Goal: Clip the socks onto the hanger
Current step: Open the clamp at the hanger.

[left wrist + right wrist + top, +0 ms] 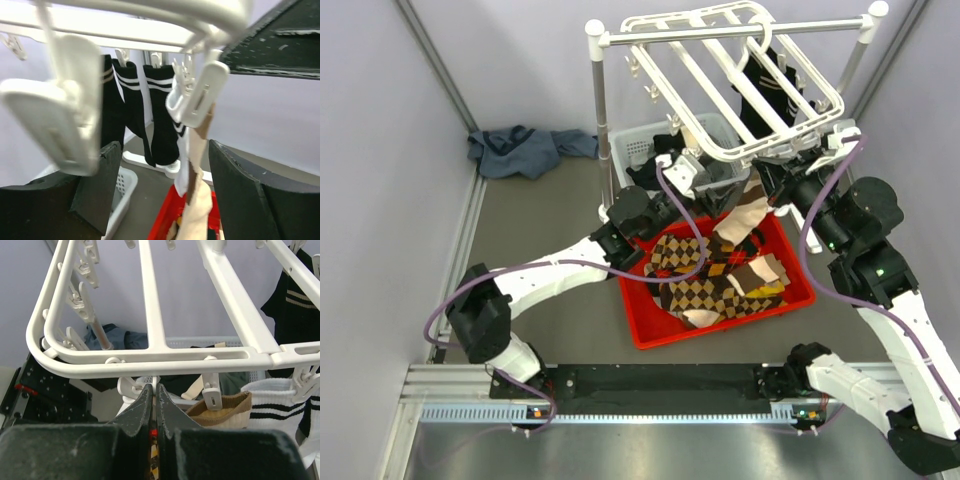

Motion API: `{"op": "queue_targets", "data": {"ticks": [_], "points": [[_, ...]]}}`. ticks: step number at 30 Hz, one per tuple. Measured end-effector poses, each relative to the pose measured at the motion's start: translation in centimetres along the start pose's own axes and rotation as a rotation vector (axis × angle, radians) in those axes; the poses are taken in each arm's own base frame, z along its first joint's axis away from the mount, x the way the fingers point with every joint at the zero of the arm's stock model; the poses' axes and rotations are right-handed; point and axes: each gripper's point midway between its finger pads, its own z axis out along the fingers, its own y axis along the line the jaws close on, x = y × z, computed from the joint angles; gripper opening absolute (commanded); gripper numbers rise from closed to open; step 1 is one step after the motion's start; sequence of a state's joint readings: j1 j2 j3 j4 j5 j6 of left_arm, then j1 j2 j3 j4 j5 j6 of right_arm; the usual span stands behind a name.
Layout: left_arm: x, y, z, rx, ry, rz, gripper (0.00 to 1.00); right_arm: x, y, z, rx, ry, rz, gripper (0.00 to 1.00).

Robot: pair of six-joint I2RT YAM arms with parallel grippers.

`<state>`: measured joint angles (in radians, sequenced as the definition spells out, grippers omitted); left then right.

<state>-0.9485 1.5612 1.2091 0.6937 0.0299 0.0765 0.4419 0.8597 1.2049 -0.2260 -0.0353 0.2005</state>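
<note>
The white hanger (760, 151) hangs from the rack's rod. One of its clips (200, 95) grips a brown, tan and cream sock (200, 200), whose brown cuff (220, 410) hangs open. My left gripper (165, 190) is open around that sock without touching it; its fingers (95, 185) stand wide apart. My right gripper (154, 390) is shut just under the hanger's front bar (150, 357), tips against a white clip. A sliver of the red bin and its diamond-check socks, far below, shows between its jaws. More argyle socks (710, 285) lie in the red bin (650, 335).
Black socks with white stripes (160, 120) hang from the far clips, and a white striped sock (272, 405) hangs at the right. A white basket (640, 148) stands behind the bin beside the rack post (597, 110). Blue cloth (525, 150) lies at the back left.
</note>
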Motion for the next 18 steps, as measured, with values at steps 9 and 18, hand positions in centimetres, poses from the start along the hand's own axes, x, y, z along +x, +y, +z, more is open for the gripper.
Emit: {"op": "queue_targets", "data": {"ticks": [9,18], "points": [[-0.6,-0.1,0.6,0.082,-0.031,0.039,0.67,0.2,0.2,0.0,-0.016,0.007,-0.007,0.00],[-0.5,-1.1,1.4,0.143,-0.044,0.059,0.51,0.2,0.4,-0.1,-0.023,0.010,-0.006,0.00]]}}
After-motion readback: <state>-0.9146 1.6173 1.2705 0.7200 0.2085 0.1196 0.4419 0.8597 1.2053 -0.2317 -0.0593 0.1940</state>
